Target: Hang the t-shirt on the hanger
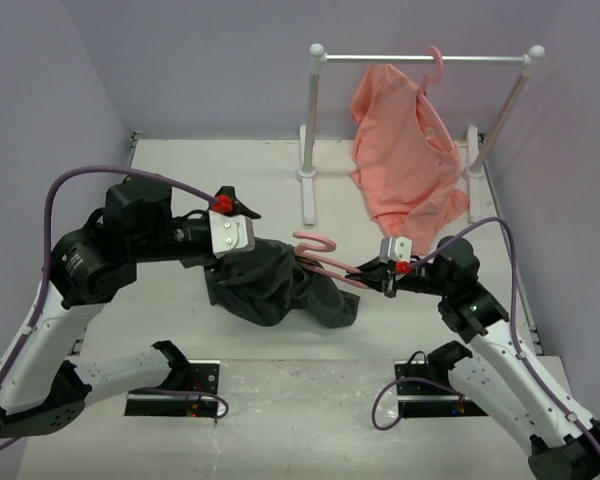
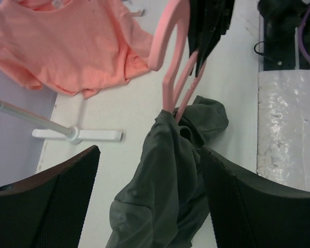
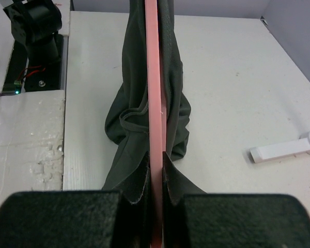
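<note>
The dark grey t-shirt hangs in a bunch from the pink hanger, its lower folds on the table. My right gripper is shut on one end of the hanger and holds it out to the left. In the right wrist view, the hanger runs straight out from the shut gripper with the t-shirt draped on both sides. My left gripper is over the shirt's left part. The left wrist view shows the gripper open, a fold of t-shirt between its fingers.
At the back right a white rail on two feet carries a salmon-pink garment on a second pink hanger. One rail foot lies behind the shirt. The arm bases stand at the near edge.
</note>
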You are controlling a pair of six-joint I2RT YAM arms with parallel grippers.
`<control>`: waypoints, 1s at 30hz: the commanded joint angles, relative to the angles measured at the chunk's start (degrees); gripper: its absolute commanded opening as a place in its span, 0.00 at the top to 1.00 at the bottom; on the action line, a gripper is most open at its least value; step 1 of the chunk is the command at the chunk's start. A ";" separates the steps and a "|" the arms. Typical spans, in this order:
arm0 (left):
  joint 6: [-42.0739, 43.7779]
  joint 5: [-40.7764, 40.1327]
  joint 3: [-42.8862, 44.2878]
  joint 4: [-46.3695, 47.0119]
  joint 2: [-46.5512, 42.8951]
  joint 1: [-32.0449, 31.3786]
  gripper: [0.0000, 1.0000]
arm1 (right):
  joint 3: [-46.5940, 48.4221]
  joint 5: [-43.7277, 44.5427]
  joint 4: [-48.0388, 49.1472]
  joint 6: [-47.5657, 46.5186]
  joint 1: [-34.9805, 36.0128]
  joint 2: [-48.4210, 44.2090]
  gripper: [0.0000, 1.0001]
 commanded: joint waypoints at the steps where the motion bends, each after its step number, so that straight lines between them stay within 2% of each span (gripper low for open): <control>1: -1.32 8.73 2.17 -2.56 -1.38 -0.25 0.28 | 5.95 -5.49 -4.33 -5.08 -0.86 0.24 1.00; 4: -2.34 8.68 -0.58 -2.49 -1.32 -0.50 0.28 | 8.25 -6.90 -7.79 -6.92 -0.87 1.29 1.00; 8: -4.64 0.33 -6.17 -1.09 -0.27 -1.34 0.27 | 10.31 -10.20 -10.61 -9.11 -0.86 2.23 1.00; 13: -5.23 -2.32 -5.69 -0.25 2.48 -1.90 0.29 | 13.40 -10.88 -15.90 -12.31 -0.86 4.38 1.00; 15: -5.33 -0.74 -5.28 -0.80 3.72 -2.69 0.46 | 13.85 -11.06 -15.79 -12.44 -0.91 4.50 1.00; 16: -5.32 0.18 -5.27 -1.16 4.39 -3.11 0.59 | 13.98 -11.31 -15.75 -12.64 -0.95 4.43 1.00; 17: -5.40 0.34 -5.36 -1.35 4.93 -3.58 0.78 | 14.09 -11.52 -15.75 -12.78 -0.94 4.43 1.00; 19: -5.56 0.22 -5.96 -1.18 5.35 -3.95 0.97 | 14.77 -11.57 -15.76 -12.94 -0.87 4.43 1.00; 20: -5.62 0.07 -6.19 -1.17 5.42 -4.36 1.00 | 15.03 -11.29 -15.83 -12.94 -0.95 4.53 1.00; 26: -4.32 1.28 -5.92 2.28 2.14 -4.62 1.00 | 14.52 -7.91 -13.13 -10.08 -1.04 5.24 1.00; 28: -6.10 -0.33 -8.33 6.21 -0.28 -4.62 1.00 | 12.37 -4.65 -7.54 -3.10 -1.13 4.49 0.79; 29: -6.97 -1.59 -9.26 7.20 -0.98 -4.62 1.00 | 11.67 -1.60 -5.34 0.59 -1.19 3.86 0.73; 30: -7.56 -2.51 -9.97 7.73 -1.45 -4.62 1.00 | 11.16 1.72 -3.53 4.49 -1.21 3.25 0.57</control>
